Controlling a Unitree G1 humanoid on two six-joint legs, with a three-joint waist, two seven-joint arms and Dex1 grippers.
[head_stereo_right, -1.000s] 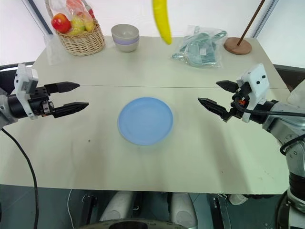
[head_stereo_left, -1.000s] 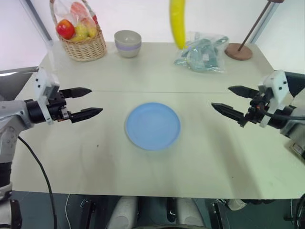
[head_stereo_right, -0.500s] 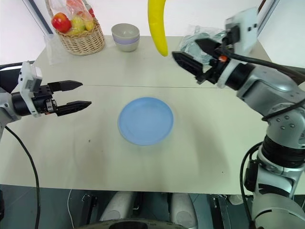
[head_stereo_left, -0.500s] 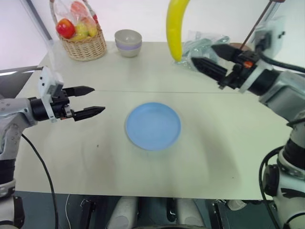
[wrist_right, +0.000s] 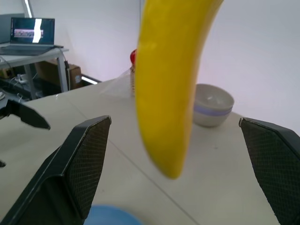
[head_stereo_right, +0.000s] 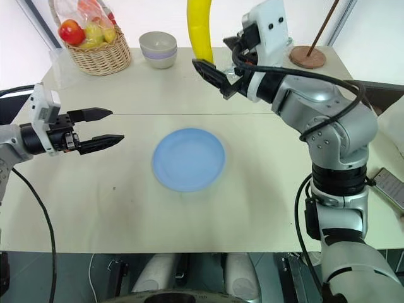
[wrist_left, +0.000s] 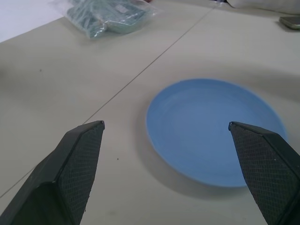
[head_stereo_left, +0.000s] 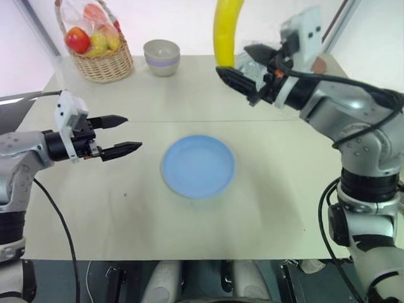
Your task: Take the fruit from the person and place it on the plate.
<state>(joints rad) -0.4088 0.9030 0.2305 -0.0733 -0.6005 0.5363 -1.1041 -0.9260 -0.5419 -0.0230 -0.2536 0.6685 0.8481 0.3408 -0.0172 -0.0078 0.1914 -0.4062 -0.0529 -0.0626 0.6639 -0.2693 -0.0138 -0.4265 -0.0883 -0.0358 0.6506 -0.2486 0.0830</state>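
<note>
Hanging upright over the table's far edge, the banana (head_stereo_left: 226, 28) has its tip just left of our right hand (head_stereo_left: 240, 64), which gapes wide and empty, far nearer than our open left hand (head_stereo_left: 125, 134). The plate (head_stereo_left: 198, 166) waits below. Whoever holds the banana is cut off above.

L arm reaches in low from the left side, forearm roughly level, left gripper (head_stereo_left: 126, 133) pointing toward the middle, its 2 black fingers (wrist_left: 79, 159) spread wide apart, nothing between them. R arm is raised, elbow bent, forearm angled up and across to the left. Right gripper (head_stereo_right: 218, 63) sits high, tips aimed left, fingers (wrist_right: 84, 159) spread wide, not gripping anything.
</note>
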